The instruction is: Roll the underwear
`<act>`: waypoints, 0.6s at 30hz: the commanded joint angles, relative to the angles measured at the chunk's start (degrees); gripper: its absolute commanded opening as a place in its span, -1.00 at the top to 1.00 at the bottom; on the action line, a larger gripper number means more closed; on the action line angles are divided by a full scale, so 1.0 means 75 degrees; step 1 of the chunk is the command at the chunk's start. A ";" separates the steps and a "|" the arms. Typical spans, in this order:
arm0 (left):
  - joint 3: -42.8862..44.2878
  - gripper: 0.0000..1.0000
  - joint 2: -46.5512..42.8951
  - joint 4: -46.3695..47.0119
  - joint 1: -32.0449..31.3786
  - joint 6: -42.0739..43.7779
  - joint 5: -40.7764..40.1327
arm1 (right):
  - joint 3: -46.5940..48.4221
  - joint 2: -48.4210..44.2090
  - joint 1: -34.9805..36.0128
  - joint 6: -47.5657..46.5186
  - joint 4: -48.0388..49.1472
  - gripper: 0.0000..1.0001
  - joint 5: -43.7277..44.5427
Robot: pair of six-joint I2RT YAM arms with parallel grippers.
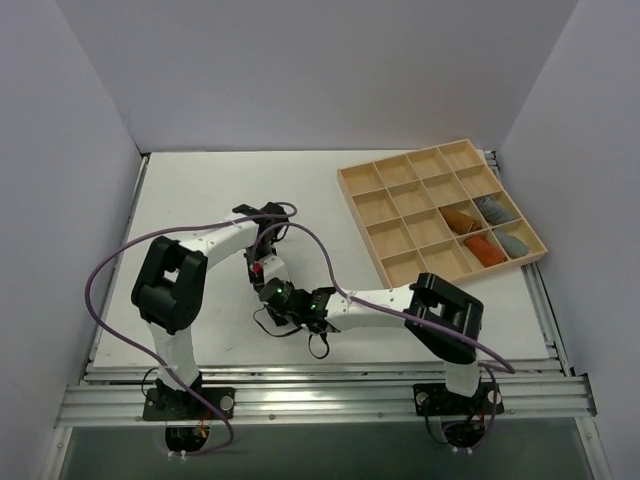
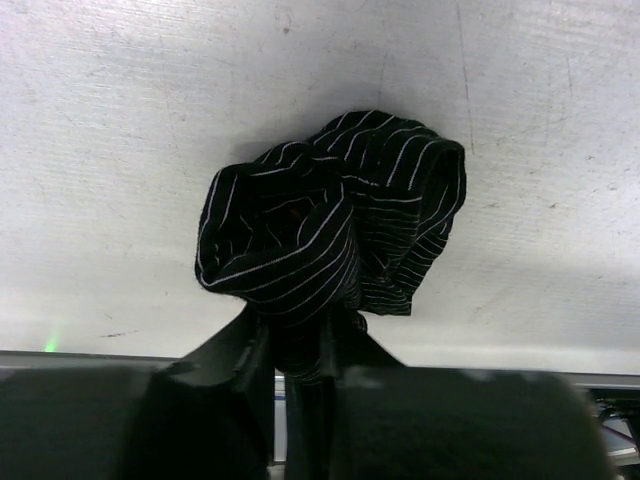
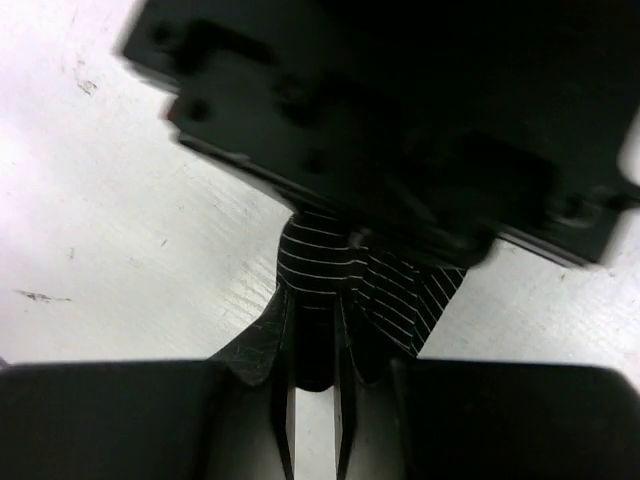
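Pinching from the near side, my left gripper [image 2: 300,345] has its jaws pressed nearly together on a fold of the underwear [image 2: 330,220]. In the left wrist view the black, thin-striped fabric bunches into a loose rounded wad just beyond the fingertips, lying on the white table [image 2: 120,120].

My right gripper [image 3: 312,325] comes in from the right. Its jaws are drawn almost together, with a dark fold of the same striped fabric caught between them. Its wrist view is mostly filled by the black body of the left gripper, which hangs just above the cloth.

From the top camera I see both grippers meeting near the middle of the table, towards the near edge. The garment is hidden among them there, and I cannot make out its shape. A purple cable [image 1: 110,260] loops off the left arm.

Well apart, at the far right, sits a wooden tray [image 1: 362,178] of square compartments. Its right-hand cells hold two orange rolls [image 1: 483,250] and two grey rolls [image 1: 492,208].
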 commanded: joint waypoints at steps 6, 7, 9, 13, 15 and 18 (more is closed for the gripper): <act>0.0331 0.14 -0.0024 -0.0093 0.0518 0.0171 0.0255 | -0.2291 -0.0613 -0.1016 0.1493 0.1299 1.00 -0.1605; 0.0354 0.09 -0.0117 -0.0070 0.0624 0.0218 0.0279 | -0.2559 -0.0613 -0.1121 0.1564 0.1453 1.00 -0.1806; 0.0355 -0.06 -0.0269 0.0023 0.0800 0.0358 0.0221 | -0.2749 -0.0578 -0.1333 0.1716 0.1804 1.00 -0.2307; 0.0285 -0.14 -0.0772 0.0223 0.1093 0.0558 0.0326 | -0.3054 -0.0298 -0.1579 0.2044 0.2286 1.00 -0.2837; 0.0214 -0.17 -0.0949 0.0328 0.1129 0.0558 0.0232 | -0.3171 -0.0168 -0.1661 0.2150 0.2485 1.00 -0.2955; -0.0078 -0.21 -0.1301 0.0527 0.1152 0.0454 0.0092 | -0.3207 0.0008 -0.1685 0.2256 0.2603 1.00 -0.3120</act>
